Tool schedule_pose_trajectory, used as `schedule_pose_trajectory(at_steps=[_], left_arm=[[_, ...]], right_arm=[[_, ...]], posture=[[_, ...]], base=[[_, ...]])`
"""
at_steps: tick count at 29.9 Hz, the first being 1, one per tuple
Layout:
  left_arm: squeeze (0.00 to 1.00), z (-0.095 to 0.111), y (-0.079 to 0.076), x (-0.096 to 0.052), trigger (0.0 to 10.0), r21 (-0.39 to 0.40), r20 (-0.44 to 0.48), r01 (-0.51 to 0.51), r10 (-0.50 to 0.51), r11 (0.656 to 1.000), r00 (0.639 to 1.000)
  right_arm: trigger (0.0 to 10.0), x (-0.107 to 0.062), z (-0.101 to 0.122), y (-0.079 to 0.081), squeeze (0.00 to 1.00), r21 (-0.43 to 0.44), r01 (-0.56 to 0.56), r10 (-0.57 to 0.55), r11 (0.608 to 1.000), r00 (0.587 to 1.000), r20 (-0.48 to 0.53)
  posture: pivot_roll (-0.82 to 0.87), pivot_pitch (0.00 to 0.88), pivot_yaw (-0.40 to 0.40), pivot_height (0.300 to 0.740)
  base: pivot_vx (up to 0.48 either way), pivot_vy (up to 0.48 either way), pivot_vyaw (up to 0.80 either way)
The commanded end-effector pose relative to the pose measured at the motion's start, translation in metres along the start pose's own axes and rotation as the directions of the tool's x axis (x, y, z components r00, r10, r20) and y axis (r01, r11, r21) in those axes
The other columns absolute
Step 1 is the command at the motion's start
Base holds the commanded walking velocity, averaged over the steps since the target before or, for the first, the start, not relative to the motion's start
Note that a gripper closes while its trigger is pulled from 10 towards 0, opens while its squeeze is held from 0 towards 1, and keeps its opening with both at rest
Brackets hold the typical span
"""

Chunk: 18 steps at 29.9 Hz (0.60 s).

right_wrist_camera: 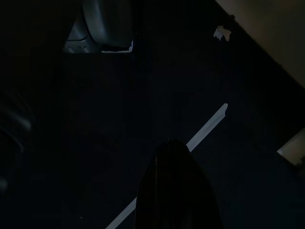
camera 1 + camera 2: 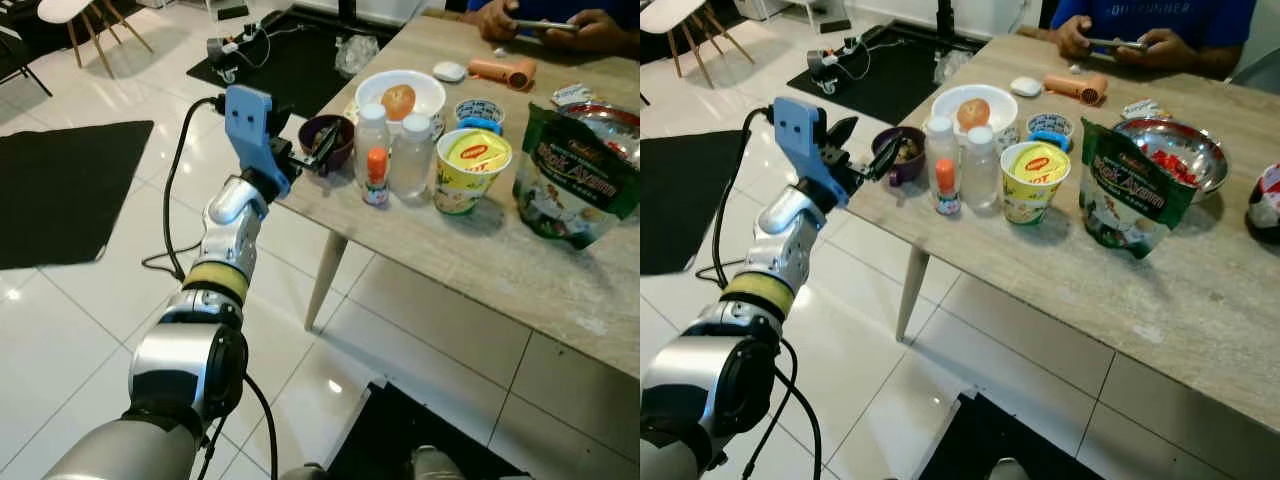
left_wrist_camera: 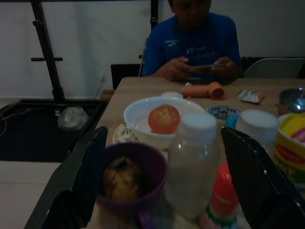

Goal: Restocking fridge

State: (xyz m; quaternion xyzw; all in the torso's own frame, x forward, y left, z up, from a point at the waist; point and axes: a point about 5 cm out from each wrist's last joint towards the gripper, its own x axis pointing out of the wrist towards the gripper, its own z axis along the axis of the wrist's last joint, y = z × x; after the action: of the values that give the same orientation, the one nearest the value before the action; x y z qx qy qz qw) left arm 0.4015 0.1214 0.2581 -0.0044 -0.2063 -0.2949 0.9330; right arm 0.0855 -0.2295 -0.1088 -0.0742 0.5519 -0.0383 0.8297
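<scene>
Wood-top table (image 2: 520, 260) on glossy white tile floor (image 2: 90, 300), black mat (image 2: 60, 185) nearby. Left gripper (image 2: 312, 152) at the table's corner edge — fingers spread apart, flanking purple bowl (image 2: 328, 135); clear bottle (image 2: 371, 135) just beside it. Right gripper's fingers — cannot tell.

My left arm (image 2: 190, 360) is shiny silver metal with a matt blue plastic wrist bracket (image 2: 252, 125); table (image 2: 500, 260) looks like pale wood grain, pretty matt; floor (image 2: 100, 310) is glossy white tile throwing glare; the bottles (image 2: 412, 155) are cloudy plastic with white caps; green snack bag (image 2: 1130, 205) is crinkly glossy foil; bowl (image 2: 1170, 150) behind it is polished metal; purple cup (image 3: 131, 179) looks smooth plastic.
</scene>
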Motion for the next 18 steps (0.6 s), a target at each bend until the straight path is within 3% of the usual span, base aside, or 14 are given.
schedule_pose_trajectory(at_steps=[1,9,12,18], left_arm=[[0.0,0.01,0.001,0.005,10.0,0.012,0.017,0.032,-0.032,0.999,0.999],[0.0,0.032,-0.006,0.02,10.0,0.021,0.086,0.095,-0.097,0.995,0.992],[0.0,0.038,-0.011,0.027,10.0,0.032,0.101,0.116,-0.119,0.993,0.988],[0.0,0.041,-0.006,0.029,10.0,0.064,0.111,0.009,-0.017,0.998,0.994]], right_arm=[[10.0,-0.003,-0.014,0.01,0.0,-0.002,-0.024,0.024,1.0,0.999,-0.031],[10.0,-0.003,-0.014,0.012,0.0,0.012,-0.029,0.029,1.0,0.999,-0.019],[10.0,-0.003,-0.013,0.01,0.0,0.014,-0.02,0.021,1.0,1.0,-0.005],[10.0,-0.004,-0.016,0.011,0.0,-0.002,-0.024,0.024,1.0,1.0,0.001]], posture=[[-0.06,0.297,0.113,0.74],[-0.06,0.316,0.119,0.74],[-0.06,0.32,0.12,0.74],[-0.07,0.333,0.123,0.74]], base=[[0.0,0.0,0.0],[0.0,0.0,-0.68],[0.0,0.0,0.0],[0.0,0.0,0.0]])
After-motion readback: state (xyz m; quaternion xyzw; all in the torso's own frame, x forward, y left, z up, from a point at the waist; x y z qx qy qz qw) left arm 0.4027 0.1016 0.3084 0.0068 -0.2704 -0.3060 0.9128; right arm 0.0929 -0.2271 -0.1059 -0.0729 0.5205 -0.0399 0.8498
